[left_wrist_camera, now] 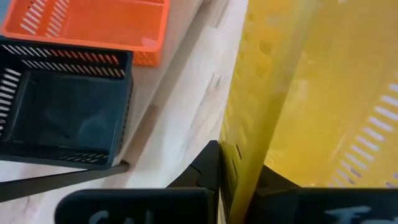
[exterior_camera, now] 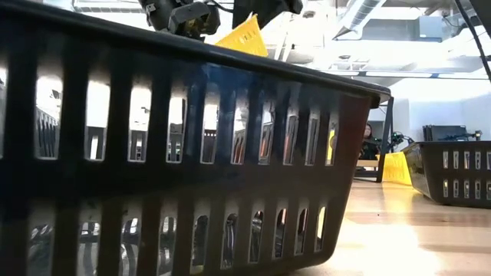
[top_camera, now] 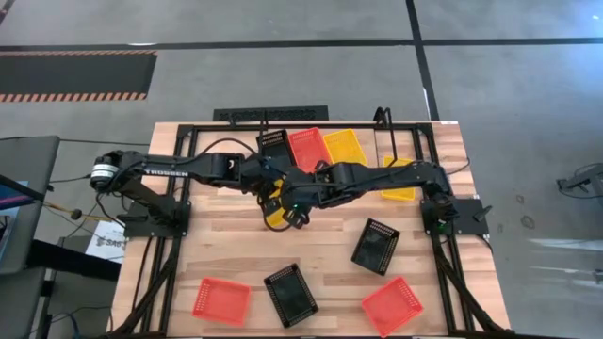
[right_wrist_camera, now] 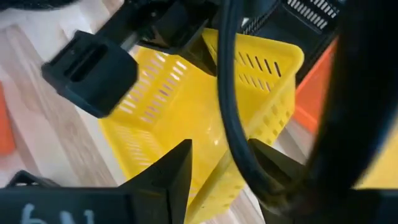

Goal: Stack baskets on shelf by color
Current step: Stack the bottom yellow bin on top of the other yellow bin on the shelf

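Note:
A yellow basket (top_camera: 274,217) is held up over the middle of the table by my left gripper. It also shows high in the low view (exterior_camera: 245,34). My left gripper (top_camera: 272,193) is shut on it and my right gripper (top_camera: 294,209) is closing on it. A black basket (top_camera: 273,146), a red-orange one (top_camera: 306,146) and a yellow one (top_camera: 344,146) sit side by side on the shelf (top_camera: 380,115) at the far edge. Another yellow basket (top_camera: 400,181) lies partly under my right arm. My left gripper has one side wall of the yellow basket (left_wrist_camera: 249,168) pinched between its two fingers, one finger (left_wrist_camera: 208,168) outside and one inside. The basket is tilted and clear of the table. My right gripper is closing on another wall near a corner (right_wrist_camera: 217,180), one finger (right_wrist_camera: 174,168) inside the basket and one (right_wrist_camera: 267,162) outside. A cable partly covers the place.
Two black baskets (top_camera: 375,247) (top_camera: 290,294) and two red-orange baskets (top_camera: 221,299) (top_camera: 391,306) lie loose on the near half of the table. One black basket (exterior_camera: 192,153) stands right in front of the low camera. A black tube frame (top_camera: 188,169) edges the table.

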{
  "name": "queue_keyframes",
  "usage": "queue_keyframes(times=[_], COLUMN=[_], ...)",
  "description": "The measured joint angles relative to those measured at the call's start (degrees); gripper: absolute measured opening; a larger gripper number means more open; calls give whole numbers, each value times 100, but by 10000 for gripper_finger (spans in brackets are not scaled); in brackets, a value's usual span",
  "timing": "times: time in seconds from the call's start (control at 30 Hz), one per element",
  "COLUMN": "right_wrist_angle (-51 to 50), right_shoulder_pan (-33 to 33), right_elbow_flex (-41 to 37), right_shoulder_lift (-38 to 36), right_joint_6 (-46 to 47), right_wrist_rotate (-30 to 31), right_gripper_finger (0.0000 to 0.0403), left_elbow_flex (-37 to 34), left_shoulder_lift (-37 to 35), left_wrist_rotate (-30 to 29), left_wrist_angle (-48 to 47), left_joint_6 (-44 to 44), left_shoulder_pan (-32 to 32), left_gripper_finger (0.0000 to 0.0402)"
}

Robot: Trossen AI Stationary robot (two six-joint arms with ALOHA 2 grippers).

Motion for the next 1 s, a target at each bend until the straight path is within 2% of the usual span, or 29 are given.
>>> queue_keyframes(times=[0.17, 0.37, 0.4, 0.73, 0.87, 1.0], right_wrist_angle=[-421, -624, -627, -599, -645, -660], right_shoulder_pan=[-65, -71, -79, -6, 27, 66], right_elbow_flex=[-4, -4, -4, -4, -4, -4], right_shoulder_lift=[19, 17, 17, -22, -41, -38], right_joint_6=[161, 215, 193, 135, 161, 130], right_wrist_rotate=[-184, -202, -175, -71, -76, -52], right_gripper_finger=[142, 24, 15, 4, 3, 3], left_elbow_flex=[6, 25, 42, 358, 367, 485], left_shoulder_lift=[-2, -4, -4, -11, -13, -11], left_wrist_rotate=[109, 133, 77, -711, -366, -261], left_wrist_angle=[18, 46, 37, -198, -165, -151], left_joint_6=[-58, -31, -18, 290, 653, 696], left_shoulder_pan=[-30, -125, -149, -418, -414, -431], left_gripper_finger=[0, 0, 0, 0, 11, 53])
